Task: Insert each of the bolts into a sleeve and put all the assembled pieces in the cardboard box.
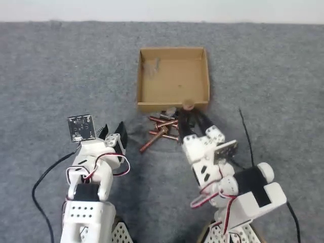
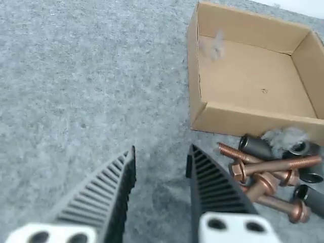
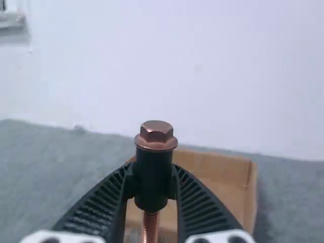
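Though the cardboard box (image 1: 140, 76) holds no finished piece yet, the right fingers (image 3: 109, 195) are clamped on one sleeve (image 3: 152, 172) with a bolt (image 3: 155, 135) pushed through, right at the box's near wall. The left fingers (image 2: 114, 187) are apart. More bolts (image 2: 276, 164) and sleeves (image 2: 258, 147) lie just near the box.

The high view looks steeply down from above and behind both arms, facing the far wall, taking in the grey carpet (image 1: 50, 76) and the cardboard box (image 1: 172, 81) at some distance. The left wrist view sits close behind the left gripper (image 2: 162, 149), angled down and forward; it shares the box and the pile of bolts (image 2: 268, 172) with the high view. The right wrist view sits close behind the right gripper (image 3: 151, 174) and its sleeve (image 3: 151, 157), facing nearly level at the white wall (image 3: 202, 61), sharing the box.
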Motion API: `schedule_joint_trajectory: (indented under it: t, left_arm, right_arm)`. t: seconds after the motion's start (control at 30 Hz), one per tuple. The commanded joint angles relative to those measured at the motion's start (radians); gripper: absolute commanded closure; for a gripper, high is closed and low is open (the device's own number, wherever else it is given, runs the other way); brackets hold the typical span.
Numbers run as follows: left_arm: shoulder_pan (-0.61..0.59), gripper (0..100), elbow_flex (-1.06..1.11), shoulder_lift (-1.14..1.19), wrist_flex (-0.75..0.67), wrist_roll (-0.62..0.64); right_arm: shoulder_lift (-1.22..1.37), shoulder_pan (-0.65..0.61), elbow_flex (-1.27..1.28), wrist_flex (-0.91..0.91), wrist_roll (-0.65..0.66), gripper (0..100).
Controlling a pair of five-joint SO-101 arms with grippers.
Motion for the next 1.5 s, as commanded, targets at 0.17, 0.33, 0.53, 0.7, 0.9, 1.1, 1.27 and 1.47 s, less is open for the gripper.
schedule_joint_trajectory:
  t: [0.17, 0.33, 0.53, 0.7, 0.9, 1.1, 1.27, 1.47]
  left_arm:
    - [0.005, 85, -0.015, -0.029, 0.009, 0.008]
    - [0.005, 85, -0.015, -0.029, 0.009, 0.008]
    - [0.005, 85, -0.015, -0.029, 0.009, 0.008]
    - [0.005, 85, -0.015, -0.029, 0.009, 0.008]
    - [0.005, 85, -0.015, -0.029, 0.009, 0.008]
    - [0.005, 85, -0.015, -0.029, 0.009, 0.008]
    - [0.005, 85, -0.015, -0.029, 0.009, 0.008]
    - [0.005, 85, -0.015, -0.029, 0.009, 0.008]
  right_arm:
    - [-0.031, 0.143, -0.350, 0.102, -0.002, 99.1]
    - [-0.031, 0.140, -0.539, 0.355, -0.002, 99.1]
    - [-0.031, 0.147, -0.787, 0.742, -0.006, 99.1]
    - [-0.027, 0.147, -0.965, 1.127, -0.009, 99.1]
    - [-0.021, 0.159, -1.155, 1.484, -0.011, 99.1]
    - [-0.019, 0.160, -1.309, 1.748, -0.006, 99.1]
    - [-0.016, 0.154, -1.425, 1.998, -0.006, 99.1]
    - [0.102, 0.160, -1.583, 2.193, -0.005, 99.1]
